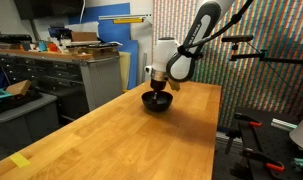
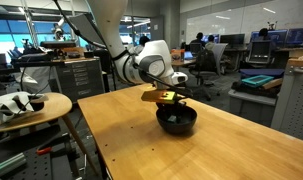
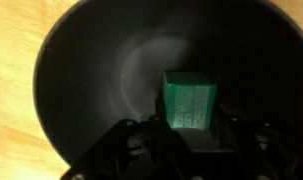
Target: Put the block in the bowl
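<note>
The dark green block (image 3: 189, 100) sits between my gripper's (image 3: 189, 128) fingers in the wrist view, inside the rim of the black bowl (image 3: 81, 80), which fills the picture. In both exterior views the gripper (image 1: 157, 88) (image 2: 171, 100) hangs straight down over the bowl (image 1: 157, 102) (image 2: 177, 122) on the wooden table, with its fingertips inside the bowl. The block is hard to make out in the exterior views. The gripper is opening around the block.
The bowl stands near the far end of a long wooden table (image 1: 121, 135). A grey cabinet with clutter (image 1: 76, 70) stands beside the table. A small round side table (image 2: 31, 108) holds objects next to the table's edge.
</note>
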`<state>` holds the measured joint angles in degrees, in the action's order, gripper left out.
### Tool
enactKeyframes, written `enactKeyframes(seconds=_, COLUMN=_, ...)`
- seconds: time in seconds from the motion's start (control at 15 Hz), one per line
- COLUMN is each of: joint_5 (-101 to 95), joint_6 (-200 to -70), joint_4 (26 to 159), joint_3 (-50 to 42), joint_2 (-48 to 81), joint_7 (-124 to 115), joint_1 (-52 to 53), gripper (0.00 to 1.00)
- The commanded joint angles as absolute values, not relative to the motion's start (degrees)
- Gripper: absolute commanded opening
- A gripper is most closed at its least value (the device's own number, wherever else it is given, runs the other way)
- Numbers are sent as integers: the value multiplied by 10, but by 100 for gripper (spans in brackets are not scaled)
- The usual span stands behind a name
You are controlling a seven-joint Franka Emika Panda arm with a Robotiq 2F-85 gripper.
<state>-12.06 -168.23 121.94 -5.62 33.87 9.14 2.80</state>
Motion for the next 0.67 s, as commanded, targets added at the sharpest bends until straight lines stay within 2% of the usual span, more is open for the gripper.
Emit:
enactKeyframes(seconds=0.0, joint_5=-130, joint_6=-1675, joint_4=1187, joint_3=-73, joint_2=352, joint_7=73, joint_1=40, gripper=73)
enactKeyframes(seconds=0.2, joint_5=-132, joint_6=-1666, joint_4=1182, joint_3=-80, joint_2=336, joint_7=71, joint_1=41, gripper=98)
enactKeyframes(seconds=0.6, joint_5=-125, joint_6=-1597, joint_4=1165, joint_3=-72, joint_2=286, joint_7=83, joint_1=23, gripper=100)
